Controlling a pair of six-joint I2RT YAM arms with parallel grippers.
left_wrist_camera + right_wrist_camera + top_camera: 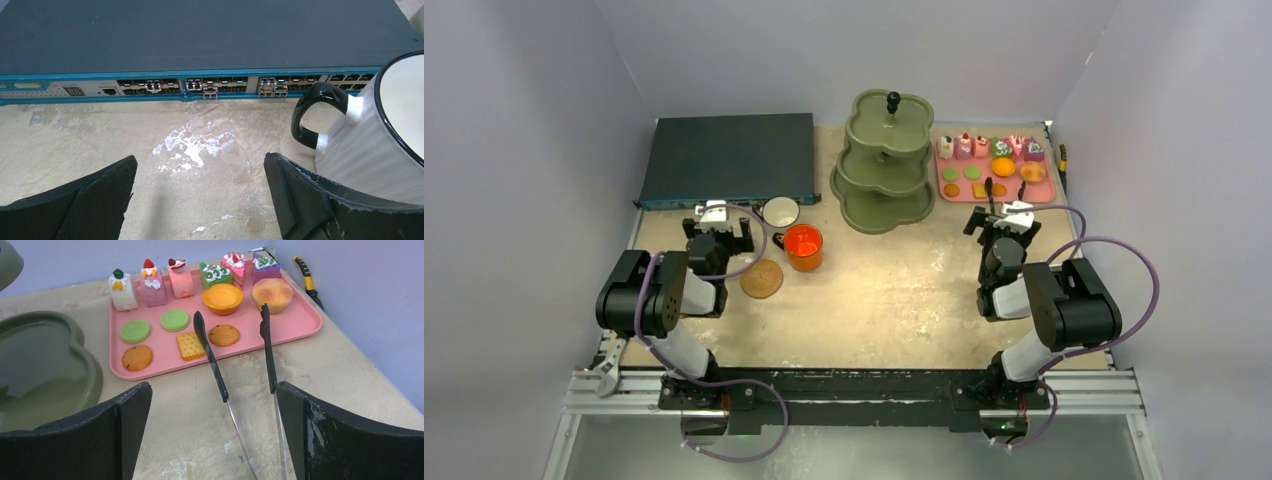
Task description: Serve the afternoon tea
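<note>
Nothing was on the stand (882, 172) yet, left gripper (200, 167) and right gripper (215, 390) both gaping empty, so I reckoned grabbing the tongs (214, 371) came next.

A flat dark-blue box (729, 155) is parked at the back left of the table (894, 300). Its teal front face is lined with rows of ports (220, 85), a few with plugs seated (looks like a network switch, honestly). A white scuffed patch (192, 145) can be seen on the sandy tabletop just in front of it. At back right a pink tray (300, 322) is laid flat, with black-tipped tongs (215, 367) rested over its near rim. A yellow-handled tool (306, 276) is tucked between tray and wall. A metal wrench (607, 372) is left on the front rail (1104, 400).
</note>
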